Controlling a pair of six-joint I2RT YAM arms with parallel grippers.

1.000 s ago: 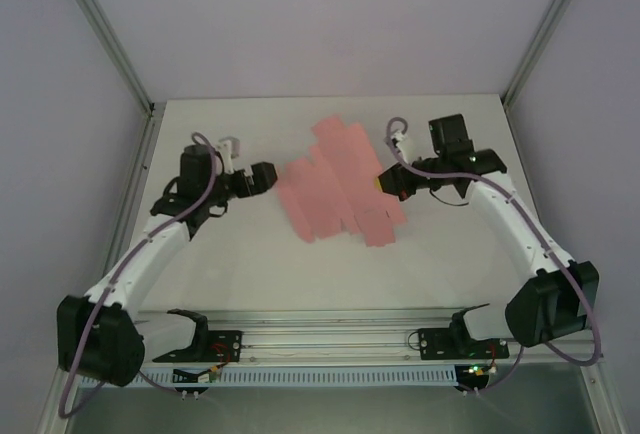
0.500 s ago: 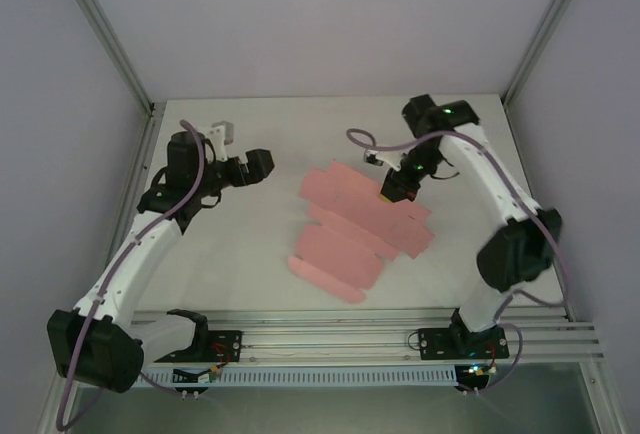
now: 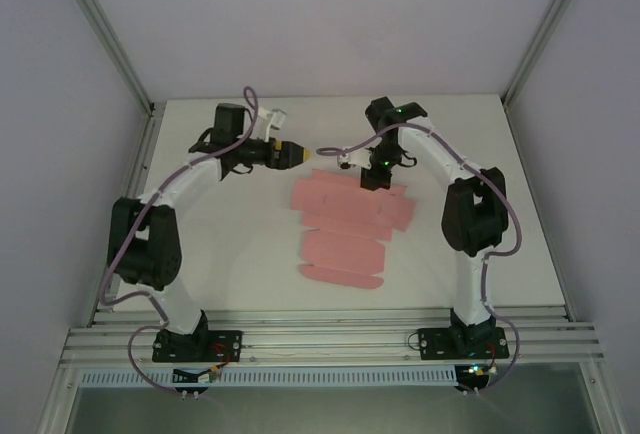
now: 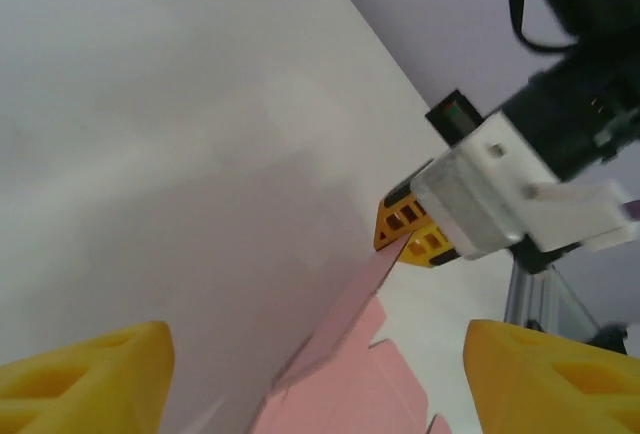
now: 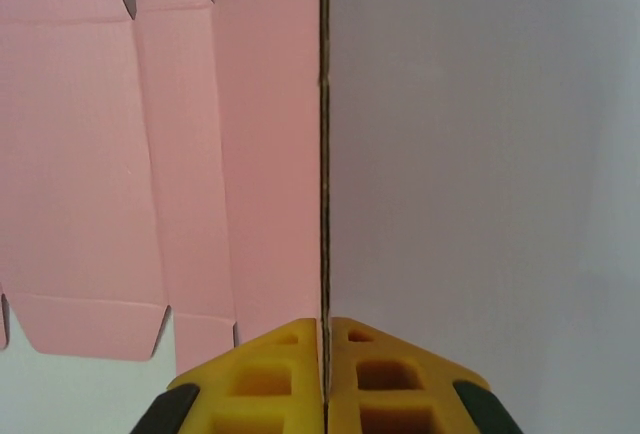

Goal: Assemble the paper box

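Note:
The paper box is a flat pink die-cut sheet with flaps, lying in the middle of the white table. My right gripper stands at its far edge, shut on one flap. In the right wrist view the yellow fingers pinch that card edge-on, with the paper box spread out to the left. My left gripper hovers just left of the sheet's far corner, pointing at the right gripper. Its yellow fingers stand wide apart with nothing between them. Beyond them the paper box rises as a strip toward the right gripper's fingertips.
Bare white table surrounds the sheet on all sides. Lilac walls and aluminium posts close in the back and sides. A metal rail with both arm bases runs along the near edge.
Both arms swung inward to the far middle of the table. The sheet was dragged and turned, and now lies nearer the centre. The left jaws have narrowed somewhat.

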